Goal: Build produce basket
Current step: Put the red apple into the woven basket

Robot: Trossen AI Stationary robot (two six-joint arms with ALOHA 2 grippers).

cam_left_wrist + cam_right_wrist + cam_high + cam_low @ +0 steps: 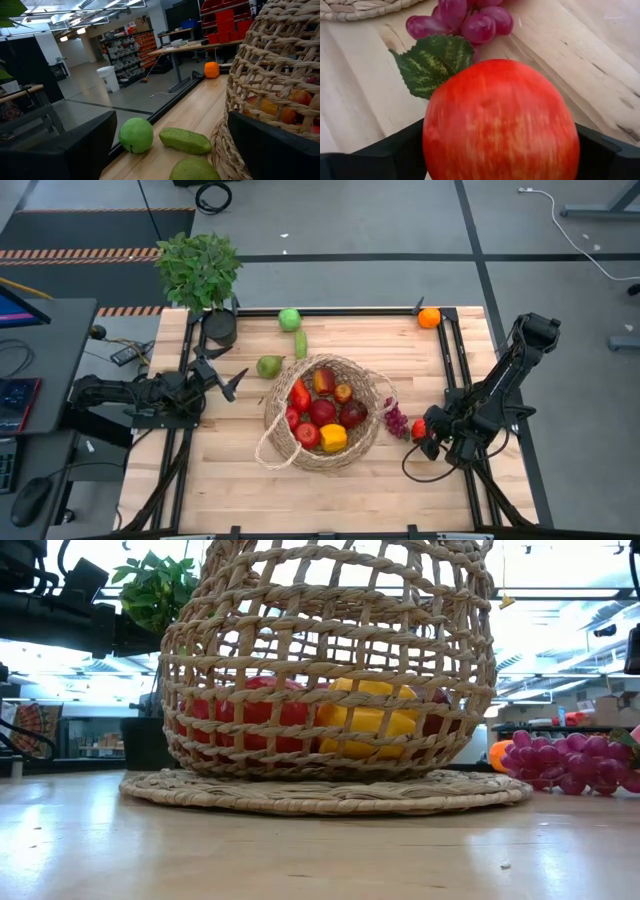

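Note:
The woven basket [320, 415] stands mid-table with several red, orange and yellow pieces inside. A purple grape bunch [465, 20] with a green leaf lies on the wood just right of it. My right gripper [422, 430] slants down over a red apple [500, 120] beside the grapes, its fingers closed against the apple's sides. A green apple [136, 135], a long green vegetable [185, 141] and a green pear [268, 366] lie on the table beyond the basket's far left. My left gripper [232, 380] waits open and level at the left, facing them. My right gripper has the red apple between its two fingers, one against each opposite side [427, 137]. The fingers come from above, slanting down from the table's right. The apple fills the view, so whether it rests on the wood does not show.
A potted leafy plant [198, 268] stands at the far left corner and an orange [429, 317] at the far right corner. The basket's loop handle [272, 448] lies toward the near edge. Bare wood shows along the near side.

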